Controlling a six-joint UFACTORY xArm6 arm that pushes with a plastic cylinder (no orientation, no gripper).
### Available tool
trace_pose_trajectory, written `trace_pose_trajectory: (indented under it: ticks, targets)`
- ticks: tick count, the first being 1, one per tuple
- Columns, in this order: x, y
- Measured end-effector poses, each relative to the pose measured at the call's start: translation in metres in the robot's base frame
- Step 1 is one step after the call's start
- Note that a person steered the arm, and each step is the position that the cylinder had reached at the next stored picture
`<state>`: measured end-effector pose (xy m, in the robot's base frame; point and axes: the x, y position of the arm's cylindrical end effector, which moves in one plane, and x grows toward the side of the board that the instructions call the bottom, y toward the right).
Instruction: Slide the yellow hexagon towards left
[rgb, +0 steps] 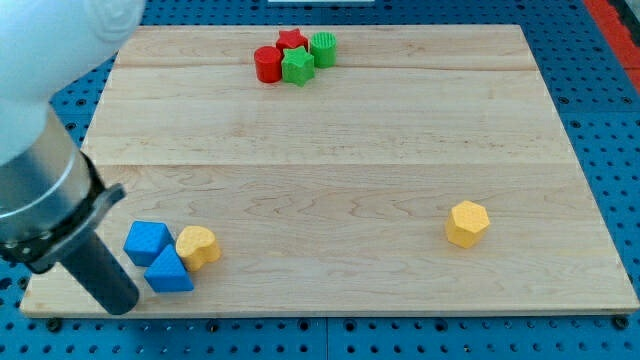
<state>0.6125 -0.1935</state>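
The yellow hexagon lies on the wooden board at the view's lower right, alone. My tip is at the board's bottom left corner, far to the left of the hexagon. It stands just left of and below a blue triangle and a blue cube; I cannot tell whether it touches them. A second, rounded yellow block touches the blue triangle on its right.
A tight cluster sits at the view's top centre: a red cylinder, a red star, a green star and a green cylinder. The arm's white and grey body fills the view's left edge.
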Motion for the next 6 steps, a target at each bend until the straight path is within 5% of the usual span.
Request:
trace_pose_trajectory:
  ticks: [2, 4, 5, 6]
  targets:
    - [-0.013, 0.143]
    - [-0.045, 0.387]
    - [-0.065, 0.397]
    - [-0.082, 0.289]
